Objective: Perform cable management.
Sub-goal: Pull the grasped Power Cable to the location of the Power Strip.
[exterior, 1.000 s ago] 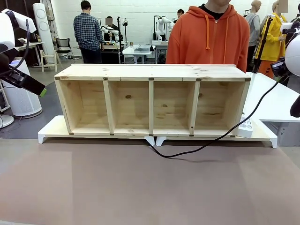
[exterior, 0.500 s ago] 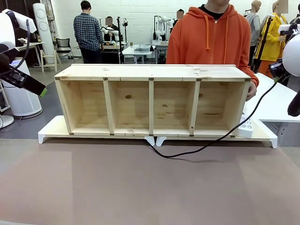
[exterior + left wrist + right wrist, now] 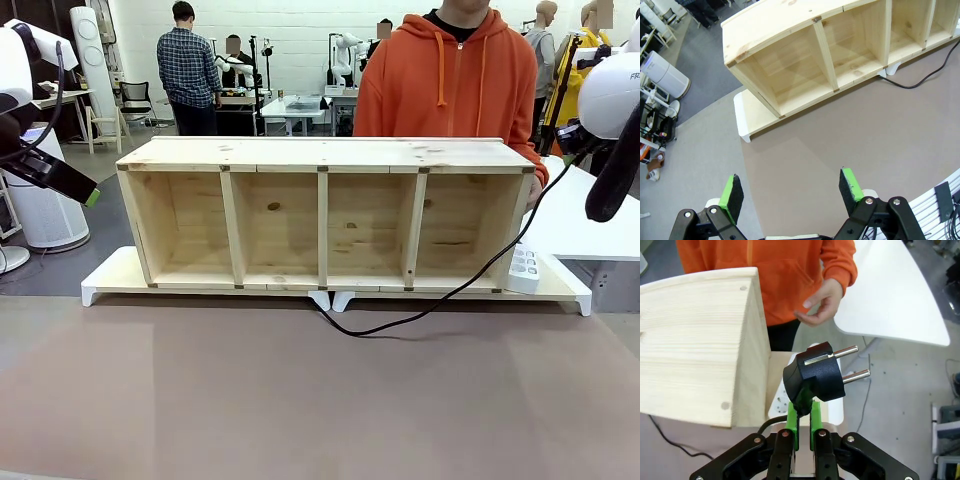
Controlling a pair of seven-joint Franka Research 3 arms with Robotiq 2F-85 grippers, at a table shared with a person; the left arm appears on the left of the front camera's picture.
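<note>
White back wall point(image 3: 300, 20). Grey floor point(image 3: 100, 225). White worktables point(image 3: 292, 106) far back. Rounded white tabletop point(image 3: 585, 218) at right.

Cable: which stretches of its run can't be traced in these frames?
Front view: the cable slips between the white risers; where it leads underneath is hidden.
Front view: its upper end is hidden behind the right arm.
Right wrist view: the right tool and plug cover the cord below and most of the power strip.
Left wrist view: the right edge cuts it off.
</note>
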